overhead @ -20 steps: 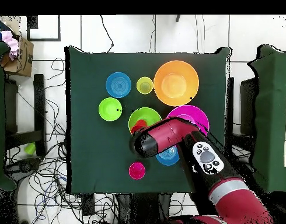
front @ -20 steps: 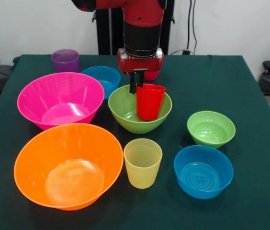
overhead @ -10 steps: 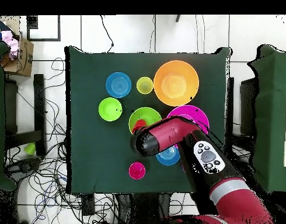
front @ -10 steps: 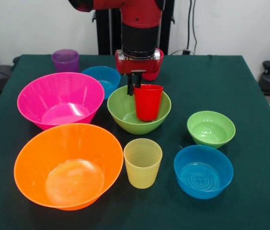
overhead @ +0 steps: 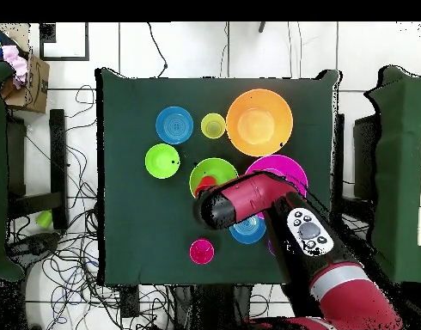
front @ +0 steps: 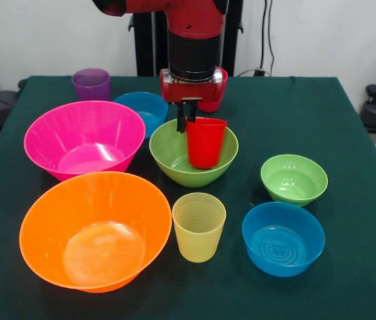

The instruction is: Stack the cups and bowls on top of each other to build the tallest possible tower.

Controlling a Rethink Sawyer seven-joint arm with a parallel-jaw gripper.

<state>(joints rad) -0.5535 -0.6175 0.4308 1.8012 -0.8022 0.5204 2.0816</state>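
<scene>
On the green table (front: 348, 120), my gripper (front: 189, 115) pinches the red cup's (front: 205, 142) rim, holding it inside the green bowl (front: 171, 157) for nesting

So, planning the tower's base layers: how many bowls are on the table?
6. Front view: orange bowl near left, hot pink bowl behind it, medium green bowl at centre holding the red cup, blue bowl behind, small green bowl right, blue bowl near right.
</scene>
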